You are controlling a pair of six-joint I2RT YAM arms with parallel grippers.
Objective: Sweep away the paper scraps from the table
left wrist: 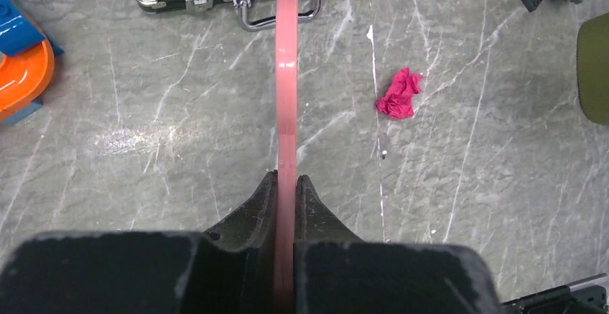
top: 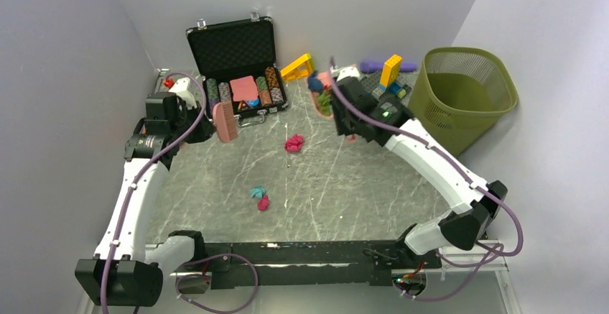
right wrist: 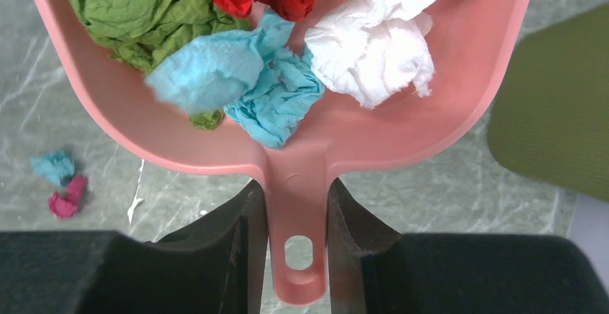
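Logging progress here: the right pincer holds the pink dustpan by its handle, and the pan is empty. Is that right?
Not quite. The right pincer does hold the pink dustpan by its handle, but the pan is not empty: the right wrist view shows green, red, light blue and white paper scraps lying in it.
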